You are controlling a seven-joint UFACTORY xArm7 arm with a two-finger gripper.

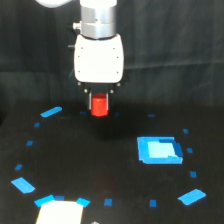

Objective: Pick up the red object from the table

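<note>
Gripper (99, 101) closed on the red object (99, 105), upright, just above the black table (100, 165).

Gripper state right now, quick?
Gripper: fingers closed on the red object, which looks lifted off the table.

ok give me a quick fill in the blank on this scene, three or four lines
1. The object just below the white gripper body is coloured ____.
2. The table surface is coloured ____.
3. The large light-blue square patch lies toward the exterior view's ____ of the gripper.
4. The small tape marks scattered on the table are ____.

Missing words: red; black; right; blue
</note>
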